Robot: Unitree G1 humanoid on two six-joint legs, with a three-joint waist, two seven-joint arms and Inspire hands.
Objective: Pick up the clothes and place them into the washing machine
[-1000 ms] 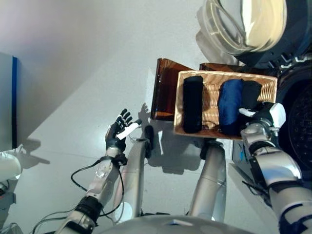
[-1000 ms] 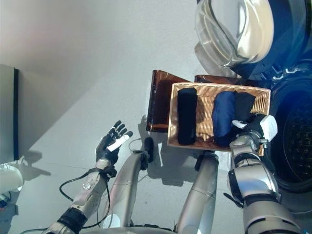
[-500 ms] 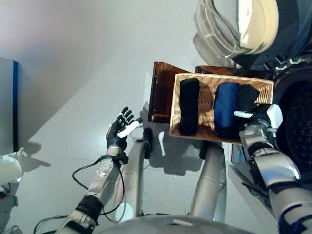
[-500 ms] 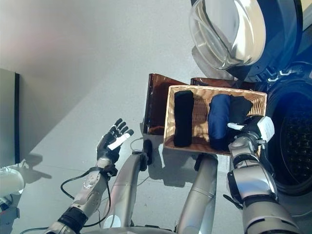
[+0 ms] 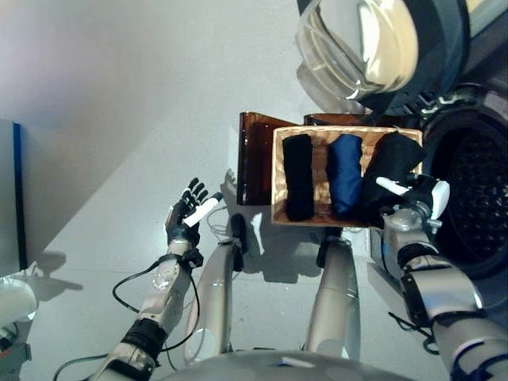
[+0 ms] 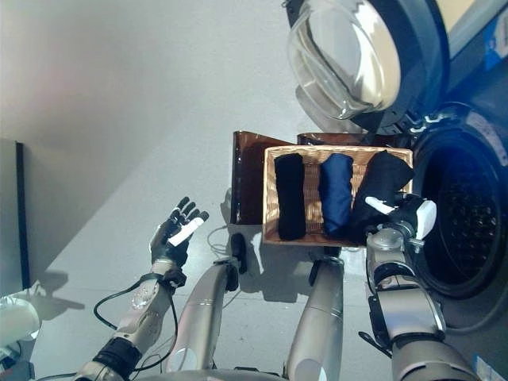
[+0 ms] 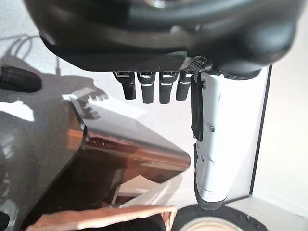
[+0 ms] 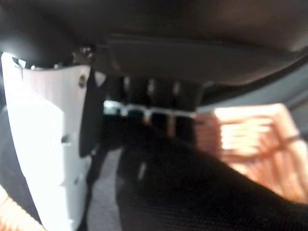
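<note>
The right robot hand (image 6: 399, 218) had lifted the black garment (image 6: 379, 190), fingers curled on it, partly from the basket (image 6: 270, 198) toward the washer drum (image 6: 468, 214); left robot hand (image 6: 176, 232) stayed open, idle.

Landmark: basket (image 5: 279, 178).
In basket: two rolled clothes lay side by side, left (image 5: 298, 176), middle (image 5: 344, 171).
Right of basket: washer drum (image 5: 474, 202).
Behind basket: washer door (image 5: 357, 44).
Left of basket: box (image 5: 254, 159), touching it.
</note>
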